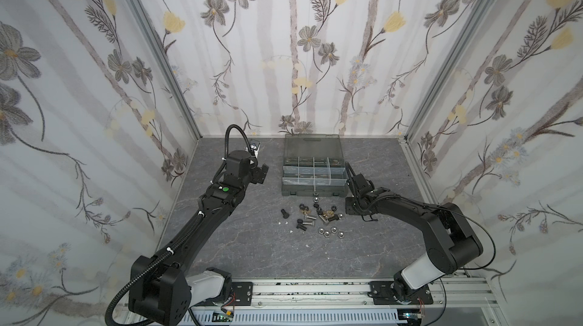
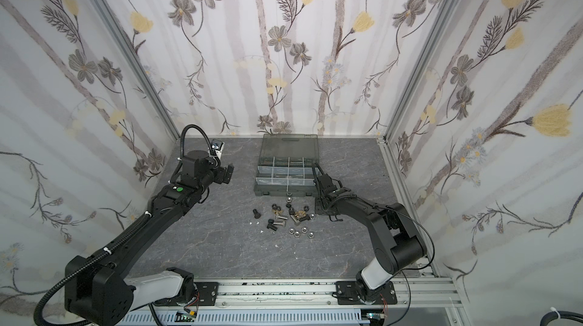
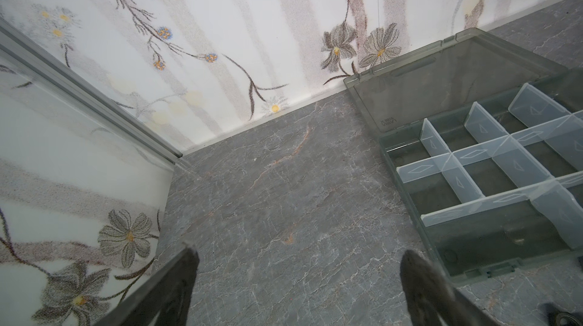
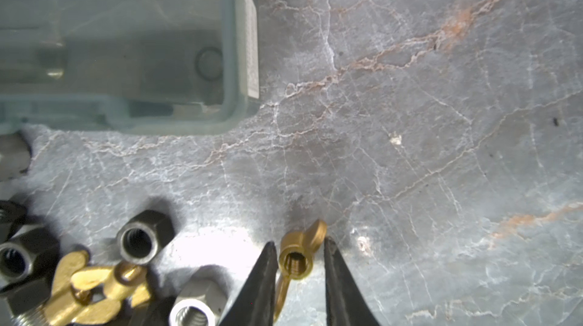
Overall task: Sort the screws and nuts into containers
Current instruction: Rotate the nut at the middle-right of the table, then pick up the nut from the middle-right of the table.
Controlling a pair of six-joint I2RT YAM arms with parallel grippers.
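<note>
R pincer (image 4: 299,241) sits low over the counter (image 4: 441,151), tips close on either side of a brass wing nut (image 4: 295,261). One finger (image 4: 334,277) meets a wing, but whether the clamp is firm can't be told. This nut lies apart from the rest, prob. why it's the pick: no neighbours to snag.

Just beside it are black hex nuts (image 4: 143,239), more wing nuts & a silver one. In both top views screws (image 1: 284,213) & nuts (image 1: 333,229) lie loose mid-counter, just in front of the organizer case (image 1: 299,192). The case sits toward the far edge w/ lid (image 1: 312,144) folded flat back, so the containers (image 3: 416,168) are open from above. Those seen from the L wrist hold nothing; sorting looks barely begun.

L pincer (image 3: 299,253) gapes wide & empty, raised toward the counter's left edge, prob. parked clear of the R arm's work.

Writing: moulded mark (image 3: 386,119) on the lid is too small to read. Dividers (image 3: 520,163) carry embossed diamonds & triangles, no words. No brand legible.
</note>
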